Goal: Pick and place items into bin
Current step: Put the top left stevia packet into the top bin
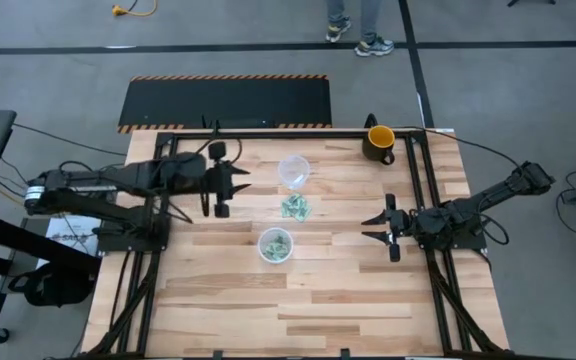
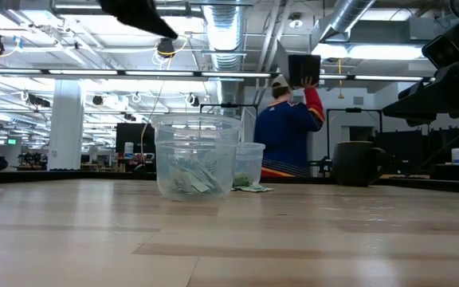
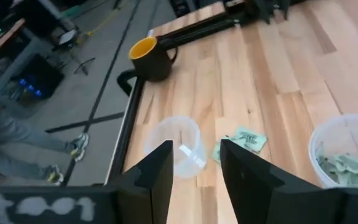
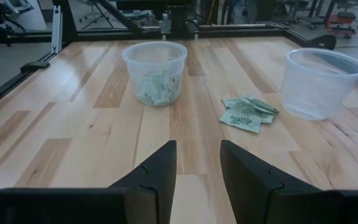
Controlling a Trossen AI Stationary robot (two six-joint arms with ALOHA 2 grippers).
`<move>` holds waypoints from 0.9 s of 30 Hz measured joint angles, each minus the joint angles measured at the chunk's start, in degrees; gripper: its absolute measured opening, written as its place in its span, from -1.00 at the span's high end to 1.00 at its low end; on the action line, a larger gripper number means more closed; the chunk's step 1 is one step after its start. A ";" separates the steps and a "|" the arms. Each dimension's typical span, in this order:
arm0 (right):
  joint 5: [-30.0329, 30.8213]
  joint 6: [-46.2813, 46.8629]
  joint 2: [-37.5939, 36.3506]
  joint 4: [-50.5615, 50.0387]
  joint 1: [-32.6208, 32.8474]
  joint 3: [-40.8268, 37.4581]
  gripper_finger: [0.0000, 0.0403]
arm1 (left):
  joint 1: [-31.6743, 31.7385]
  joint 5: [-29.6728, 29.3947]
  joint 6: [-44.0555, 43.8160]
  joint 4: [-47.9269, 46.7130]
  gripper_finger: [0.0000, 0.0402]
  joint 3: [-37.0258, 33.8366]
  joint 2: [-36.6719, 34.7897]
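Left claw (image 1: 240,184) hung released and empty above the counter (image 1: 228,300), the items (image 1: 295,208) loose just ahead beside an empty clear cup (image 1: 293,170). Beside them sat the part-filled bin (image 1: 275,245). Right claw (image 1: 373,228) waited, parted. Risk, I judged: thin packets slipping, or the cup getting knocked.
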 joint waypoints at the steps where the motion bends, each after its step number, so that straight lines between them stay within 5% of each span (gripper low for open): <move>1: 0.00 -0.02 0.02 0.00 0.00 -0.02 0.41 | 0.42 1.10 1.30 -1.02 0.38 1.67 1.24; 13: 0.00 -0.02 0.01 -0.01 0.00 -0.01 0.41 | 7.69 18.85 13.76 -14.02 0.56 15.23 17.26; 27: 0.00 0.00 0.02 0.00 -0.01 -0.02 0.41 | 9.42 20.68 13.83 -6.26 0.64 18.08 30.06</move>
